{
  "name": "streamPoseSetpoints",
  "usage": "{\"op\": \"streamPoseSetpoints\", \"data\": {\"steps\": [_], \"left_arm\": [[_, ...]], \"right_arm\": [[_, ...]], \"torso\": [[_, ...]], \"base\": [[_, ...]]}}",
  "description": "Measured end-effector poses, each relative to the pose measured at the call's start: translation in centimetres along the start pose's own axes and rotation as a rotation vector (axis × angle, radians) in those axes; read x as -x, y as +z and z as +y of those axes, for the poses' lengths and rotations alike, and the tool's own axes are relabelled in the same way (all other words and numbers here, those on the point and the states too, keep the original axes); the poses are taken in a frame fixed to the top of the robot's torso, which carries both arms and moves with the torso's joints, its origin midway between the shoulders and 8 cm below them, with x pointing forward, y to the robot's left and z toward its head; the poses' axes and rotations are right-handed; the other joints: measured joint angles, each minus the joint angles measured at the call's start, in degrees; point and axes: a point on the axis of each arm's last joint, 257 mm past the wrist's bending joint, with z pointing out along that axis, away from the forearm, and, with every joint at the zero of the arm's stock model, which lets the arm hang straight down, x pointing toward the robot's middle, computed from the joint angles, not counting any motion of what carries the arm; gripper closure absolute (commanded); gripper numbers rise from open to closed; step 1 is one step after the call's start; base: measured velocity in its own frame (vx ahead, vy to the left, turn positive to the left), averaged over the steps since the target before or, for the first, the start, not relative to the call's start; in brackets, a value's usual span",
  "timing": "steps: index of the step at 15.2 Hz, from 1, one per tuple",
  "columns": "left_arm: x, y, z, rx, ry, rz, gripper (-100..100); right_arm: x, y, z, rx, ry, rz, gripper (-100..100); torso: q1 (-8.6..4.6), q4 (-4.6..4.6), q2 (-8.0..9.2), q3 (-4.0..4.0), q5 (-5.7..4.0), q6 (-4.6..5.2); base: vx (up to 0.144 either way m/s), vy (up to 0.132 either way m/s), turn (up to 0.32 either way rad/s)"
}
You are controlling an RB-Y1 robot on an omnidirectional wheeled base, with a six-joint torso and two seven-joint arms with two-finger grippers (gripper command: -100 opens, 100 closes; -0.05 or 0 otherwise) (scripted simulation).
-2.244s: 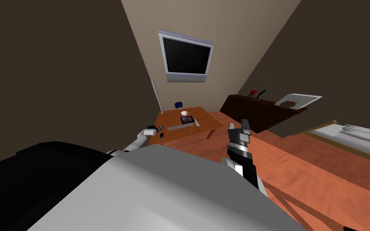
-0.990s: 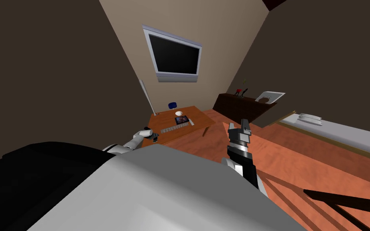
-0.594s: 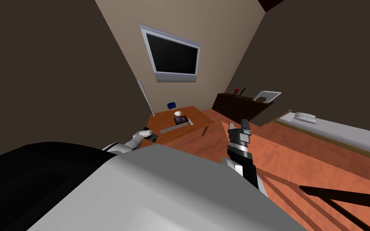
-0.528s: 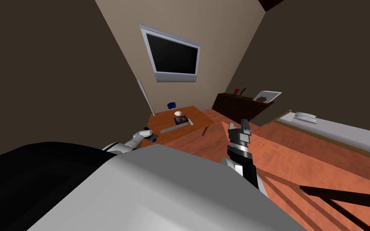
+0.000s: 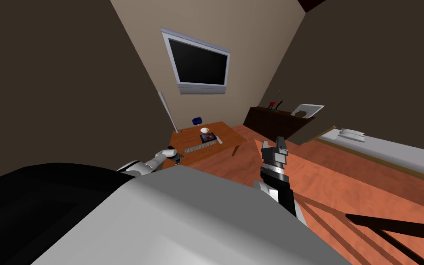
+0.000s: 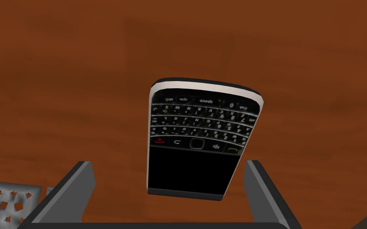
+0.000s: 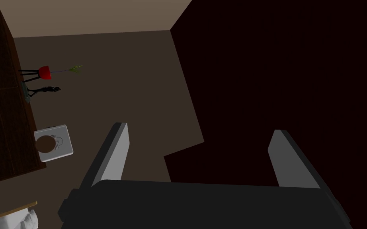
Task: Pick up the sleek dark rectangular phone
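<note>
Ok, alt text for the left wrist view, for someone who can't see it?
A dark phone with a small keypad and pale rim lies on a brown wooden table, its screen end between the open fingers of the left gripper, neither touching it. The corner of a grey keyboard shows beside one finger.

Black phone (image 6: 202, 143) showing white-lettered keys, one red and one green mark, and wearing a pale silver rim, table (image 6: 59, 71) showing reddish-brown wood grain, keyboard (image 5: 200, 147) showing grey, bowl (image 5: 204, 130) showing white, chair (image 5: 197, 121) showing blue, floor (image 5: 344, 175) glowing orange-red
</note>
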Motion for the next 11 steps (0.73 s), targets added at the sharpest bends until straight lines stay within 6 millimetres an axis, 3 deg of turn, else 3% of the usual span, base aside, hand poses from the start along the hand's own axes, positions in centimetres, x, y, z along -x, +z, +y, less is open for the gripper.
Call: {"op": "streamPoseSetpoints", "data": {"steps": [11], "left_arm": [[-0.8,0.9,-1.2,0.001,0.001,0.001,-100]], "right_arm": [[0.0,0.0,0.0,0.0,0.0,0.0,0]], "torso": [[0.0,0.0,0.0,0.0,0.0,0.0]], "base": [[-0.002,0.021,0.005]]}}
